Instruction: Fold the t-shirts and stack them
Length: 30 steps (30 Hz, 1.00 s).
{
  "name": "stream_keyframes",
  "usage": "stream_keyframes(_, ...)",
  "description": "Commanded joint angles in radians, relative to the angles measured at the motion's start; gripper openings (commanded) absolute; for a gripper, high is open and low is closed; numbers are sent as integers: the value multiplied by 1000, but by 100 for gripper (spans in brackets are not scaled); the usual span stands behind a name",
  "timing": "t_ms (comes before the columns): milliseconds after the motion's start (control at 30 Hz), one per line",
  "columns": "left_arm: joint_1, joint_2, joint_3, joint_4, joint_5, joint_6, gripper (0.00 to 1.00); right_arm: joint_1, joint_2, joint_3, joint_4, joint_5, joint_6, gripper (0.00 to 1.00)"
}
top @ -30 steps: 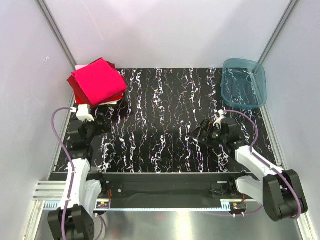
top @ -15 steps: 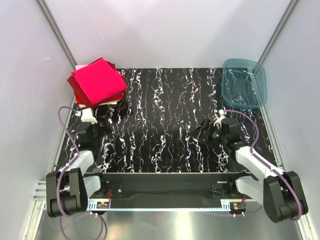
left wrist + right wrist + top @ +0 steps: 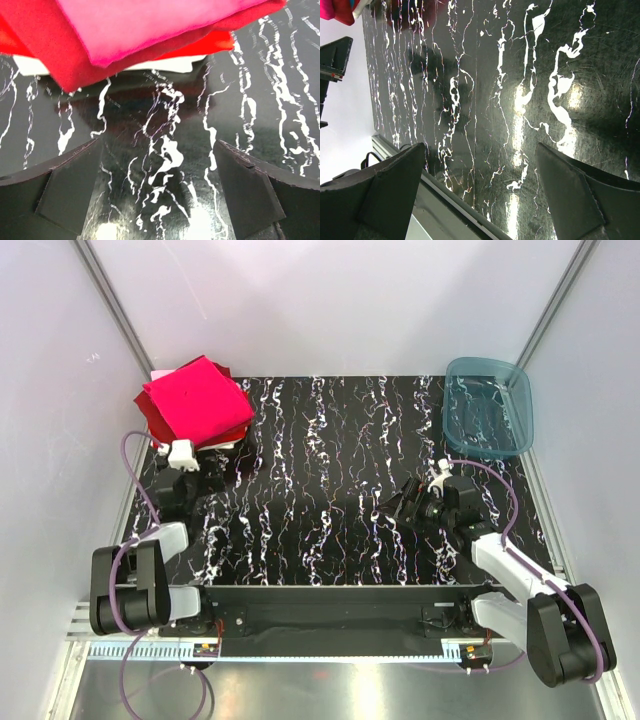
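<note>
The folded t-shirts (image 3: 196,402) lie in a stack at the table's far left corner, with the magenta-pink one on top. In the left wrist view the magenta-pink shirt (image 3: 150,25) lies over a dark red one (image 3: 55,57), a red one (image 3: 212,44) and a white one (image 3: 167,64). My left gripper (image 3: 212,468) is open and empty, low over the table just in front of the stack; it also shows in the left wrist view (image 3: 157,187). My right gripper (image 3: 396,508) is open and empty at centre right, over bare table in its own view (image 3: 480,192).
A teal translucent bin (image 3: 487,407) stands at the far right corner. The black marbled table (image 3: 320,470) has white walls on three sides. A metal rail (image 3: 445,205) runs along its near edge. The left arm (image 3: 332,57) shows in the right wrist view.
My left arm has folded down and its gripper has moved a little farther back, towards the stack. The right arm and the shirts have not moved.
</note>
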Motion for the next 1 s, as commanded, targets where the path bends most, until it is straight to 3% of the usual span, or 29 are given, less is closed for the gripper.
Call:
stream_keyframes(0, -7, -17, 18, 79, 30, 38, 99, -7, -3, 1, 38, -14, 2, 100)
stream_keyframes(167, -37, 0, -37, 263, 97, -17, 99, -7, 7, 4, 42, -15, 3, 100)
stream_keyframes(267, -71, 6, -51, 271, -10, -13, 99, -7, 7, 5, 39, -15, 2, 100)
stream_keyframes(433, -108, 94, -189, 626, -51, 6, 99, -7, 13, 8, 37, -15, 3, 100)
stream_keyframes(467, -108, 83, -169, 595, -68, -3, 99, -8, 13, 8, 34, -14, 3, 100)
stream_keyframes(500, -108, 80, -129, 449, -76, -3, 99, -7, 11, 8, 35, -15, 7, 100)
stream_keyframes(800, -151, 89, -108, 441, -102, 38, 99, -8, -151, -48, 40, -5, 14, 100)
stream_keyframes(967, -152, 86, -106, 437, -101, 38, 99, -7, -136, -33, 17, 9, 10, 100)
